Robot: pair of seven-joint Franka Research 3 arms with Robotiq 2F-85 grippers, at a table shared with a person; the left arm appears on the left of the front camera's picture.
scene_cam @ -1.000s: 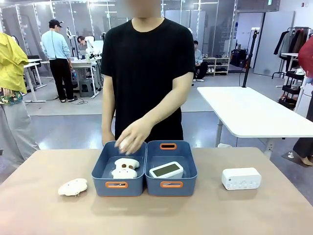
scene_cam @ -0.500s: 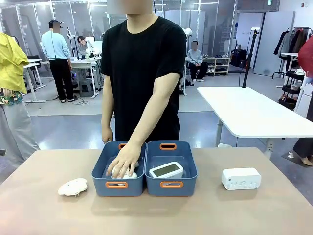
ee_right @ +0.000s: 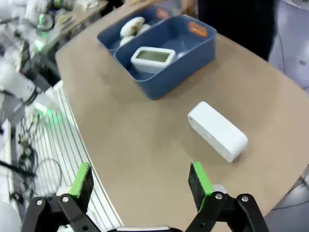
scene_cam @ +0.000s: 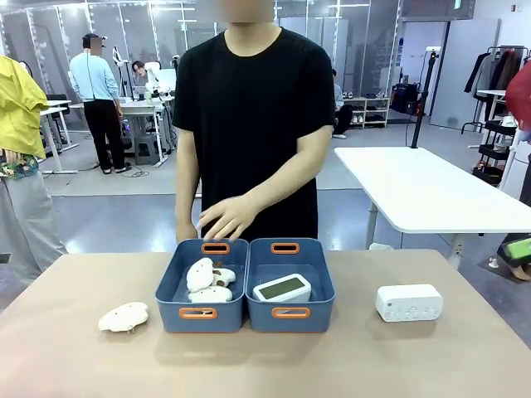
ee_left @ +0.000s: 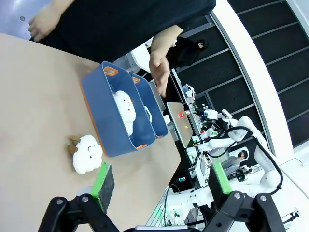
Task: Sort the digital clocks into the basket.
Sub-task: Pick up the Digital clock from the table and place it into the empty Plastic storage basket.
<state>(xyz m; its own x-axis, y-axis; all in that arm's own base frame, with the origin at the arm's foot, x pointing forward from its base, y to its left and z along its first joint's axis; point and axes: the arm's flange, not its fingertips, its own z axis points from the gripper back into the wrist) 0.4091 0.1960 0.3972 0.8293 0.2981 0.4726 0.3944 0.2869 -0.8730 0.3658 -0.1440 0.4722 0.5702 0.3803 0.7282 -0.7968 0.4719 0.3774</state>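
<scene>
Progress: 1 of 2 sorted | clock 1 [scene_cam: 282, 288]: inside right-hand basket [scene_cam: 320, 313], middle of worktop [scene_cam: 75, 361] | clock 2 [scene_cam: 409, 302]: loose near worktop's right edge — not yet binned | left tool [ee_left: 159, 182]: jaws wide, empty | right tool [ee_right: 140, 180]: jaws wide, empty

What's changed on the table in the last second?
The person's hand dipped into the left bin, let go of a plush toy and drew back over the far rim. The clock in the right bin, the clock on the table and the loose plush stayed put.
</scene>
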